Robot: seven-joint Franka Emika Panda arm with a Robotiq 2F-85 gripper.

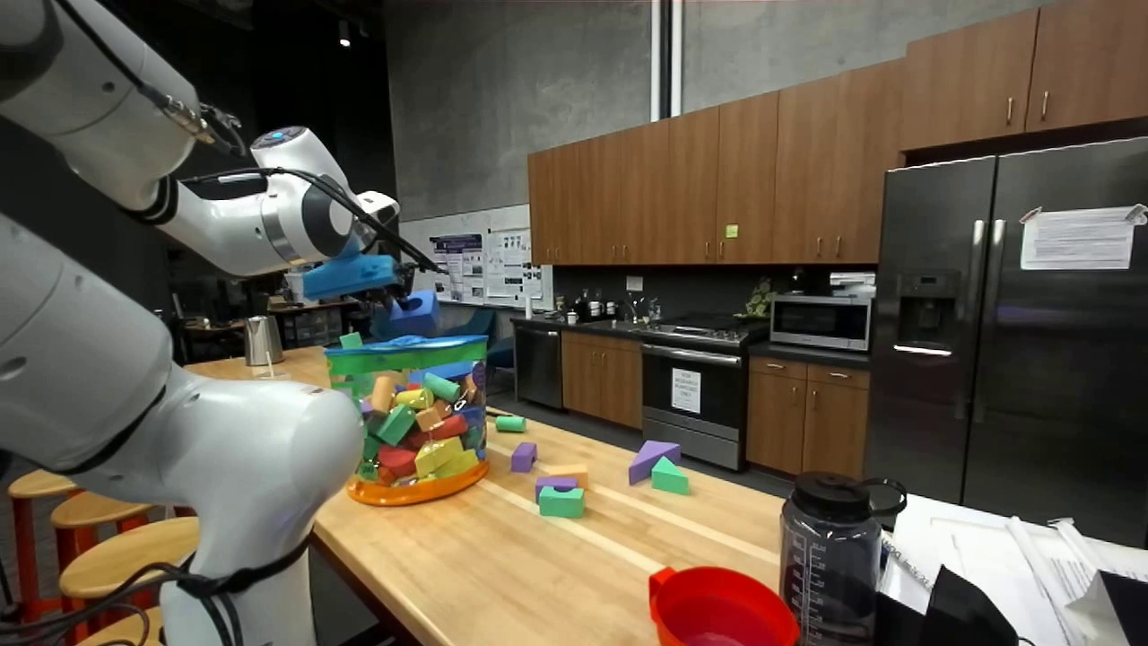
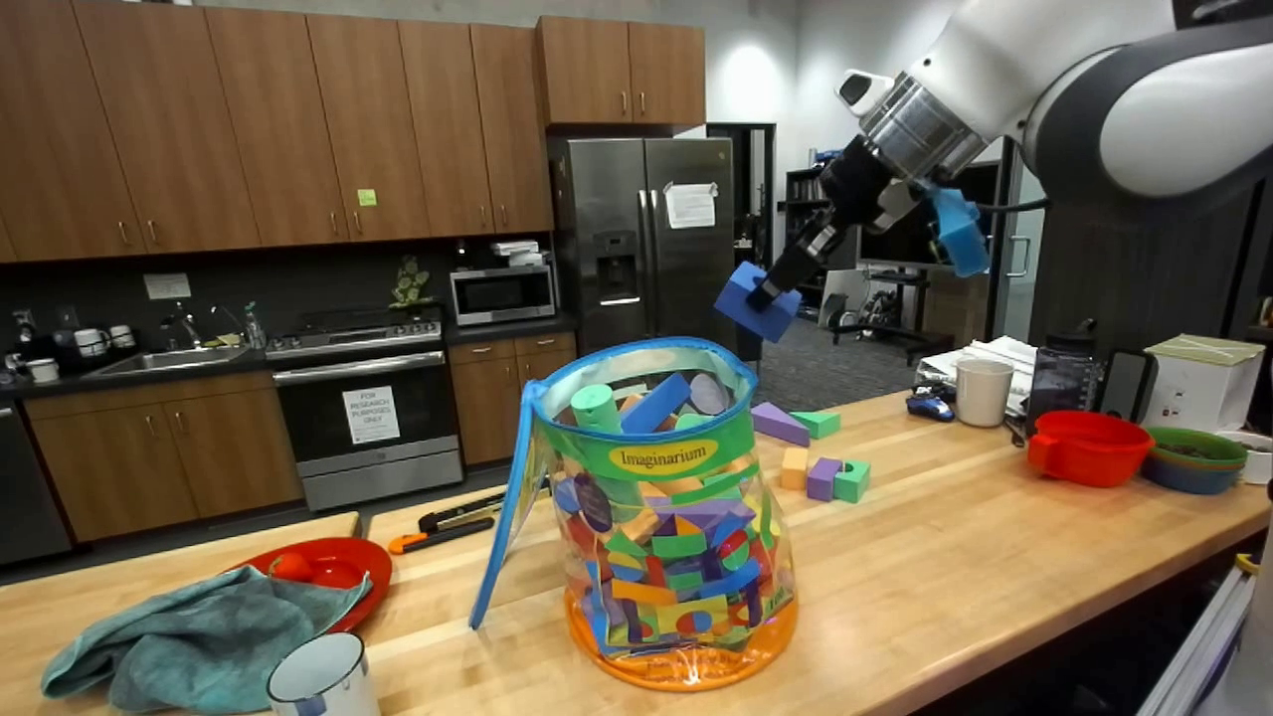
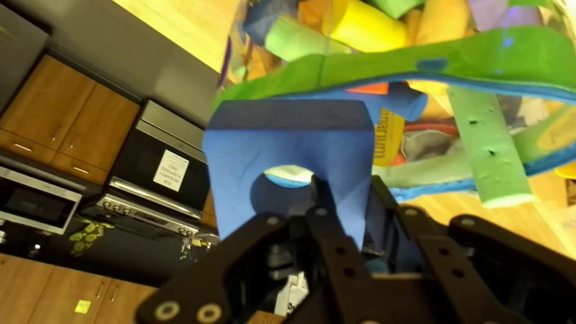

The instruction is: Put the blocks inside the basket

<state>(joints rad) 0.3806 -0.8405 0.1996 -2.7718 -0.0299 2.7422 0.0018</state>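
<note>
"Where is your blue block with a round hole (image 2: 741, 298)?"

"Pinched in your black fingers (image 3: 321, 195), aloft at one o'clock from the clear plastic, orange-based basket (image 2: 716, 443) in an exterior view."

"Anything else?"

"Purple, green and orange blocks (image 2: 822, 479) dot your wooden desk (image 2: 995, 537) at the basket's two o'clock."

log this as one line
gripper: shut on blue cut-out block | held: higher than Imaginarium basket rim, not inside | table: purple, green, orange blocks

Blue block (image 1: 416, 313) in the pincer (image 1: 400, 297), higher than the green-rimmed basket (image 1: 381, 361).
</note>
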